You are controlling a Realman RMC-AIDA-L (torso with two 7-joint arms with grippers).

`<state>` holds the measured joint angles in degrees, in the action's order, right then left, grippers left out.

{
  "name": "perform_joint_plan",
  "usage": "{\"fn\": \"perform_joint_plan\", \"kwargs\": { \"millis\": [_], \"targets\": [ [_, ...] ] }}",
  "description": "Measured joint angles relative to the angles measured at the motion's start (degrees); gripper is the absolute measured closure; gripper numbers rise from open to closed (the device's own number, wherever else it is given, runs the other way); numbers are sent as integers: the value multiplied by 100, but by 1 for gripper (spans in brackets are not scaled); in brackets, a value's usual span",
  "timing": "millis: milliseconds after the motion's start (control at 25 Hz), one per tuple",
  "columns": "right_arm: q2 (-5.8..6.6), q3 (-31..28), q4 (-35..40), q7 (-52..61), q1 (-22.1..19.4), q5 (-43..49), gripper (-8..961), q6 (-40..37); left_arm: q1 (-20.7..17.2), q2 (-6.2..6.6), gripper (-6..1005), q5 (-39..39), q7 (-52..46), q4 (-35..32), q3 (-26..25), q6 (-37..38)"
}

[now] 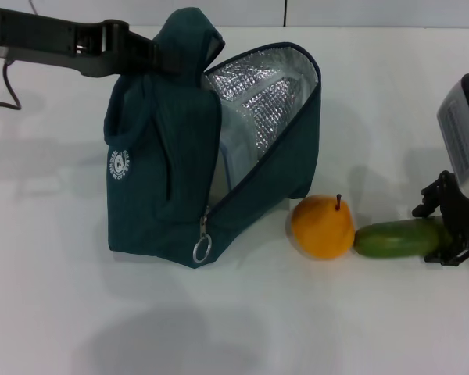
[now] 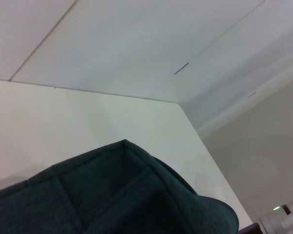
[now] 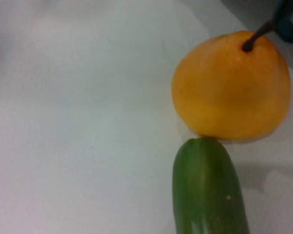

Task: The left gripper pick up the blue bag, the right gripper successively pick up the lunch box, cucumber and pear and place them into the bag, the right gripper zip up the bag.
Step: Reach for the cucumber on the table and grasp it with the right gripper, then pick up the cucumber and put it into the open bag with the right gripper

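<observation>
Left gripper: clamped blue bag by its top. Right gripper: at cucumber end, grip unclear. Pear touched cucumber.

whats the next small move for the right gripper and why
Probably close the right gripper on the cucumber and lift it. The gripper sits at the cucumber's far end, the cucumber lies on the table touching the pear, and the left gripper holds the bag up by its top with the mouth open toward the fruit.
</observation>
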<state>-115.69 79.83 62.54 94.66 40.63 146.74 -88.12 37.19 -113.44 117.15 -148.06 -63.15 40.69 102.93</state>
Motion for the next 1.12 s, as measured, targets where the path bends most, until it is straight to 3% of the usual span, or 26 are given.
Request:
{"fn": "perform_joint_plan", "kwargs": {
  "millis": [120,400,640,880,1120],
  "targets": [
    [-4,37,15,28,6,-6,234,8,13,7,955,0,17,36,0,-2],
    [4,16,120,37,25,-64,377,-253,14,18,955,0,40,40,0,-2],
    [18,-230,598,59,41,-362,376,-1381,-9,18,955,1,48,40,-1,-40],
    [40,-1478,911,107,246,-1504,374,-2955,-5,16,955,1,49,40,0,-39],
    [283,-3500,13,211,300,-2658,373,-3120,9,9,955,0,49,109,0,-39]
  ]
}}
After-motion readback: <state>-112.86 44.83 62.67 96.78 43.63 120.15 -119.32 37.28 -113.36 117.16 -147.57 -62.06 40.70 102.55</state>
